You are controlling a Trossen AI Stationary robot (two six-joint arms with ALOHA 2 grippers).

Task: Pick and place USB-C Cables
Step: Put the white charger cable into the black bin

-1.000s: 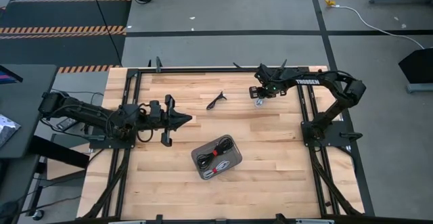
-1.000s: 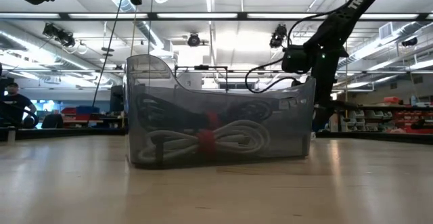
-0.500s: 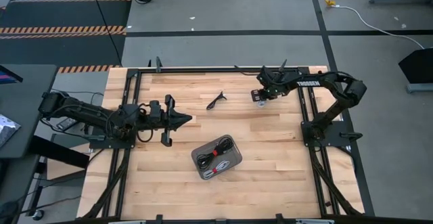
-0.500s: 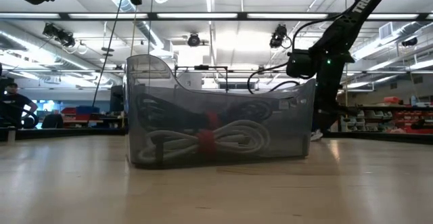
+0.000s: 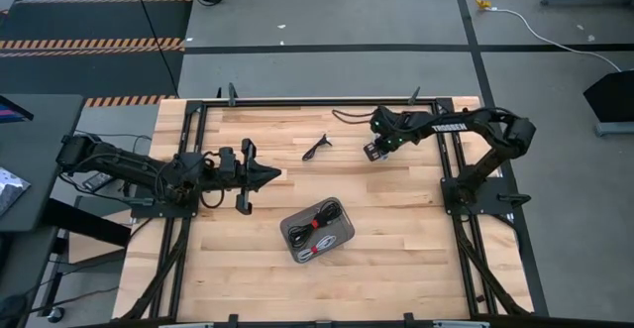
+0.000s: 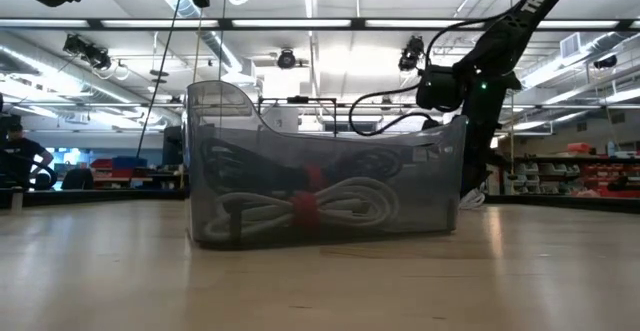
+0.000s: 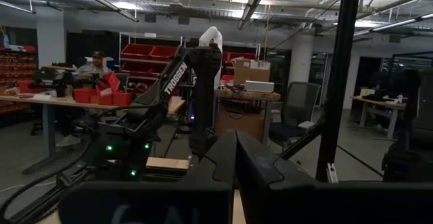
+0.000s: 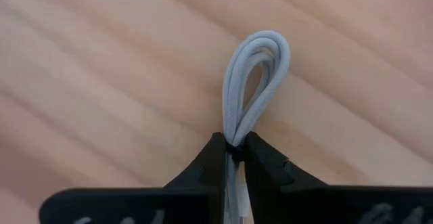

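- While the left gripper waits over the table's left middle, its fingers pressed together on nothing, the right gripper hangs above the far right part of the table, clamped on a grey-white cable bundle.
- Seen from the right wrist, the bundle's looped end sticks straight out past the fingertips, so its long axis continues the line of the gripper.
- The grey tray, the likely drop point, lies toward the near edge and to the left of the loaded gripper, well apart from it; the carry would run diagonally across the boards.
- The tray already holds a white cable with a red band and a black cable; its long axis sits slanted to the table edges, so the carried bundle may need turning to match.
- A loose black cable lies on the boards between the two arms, nearer the right gripper, left of it.
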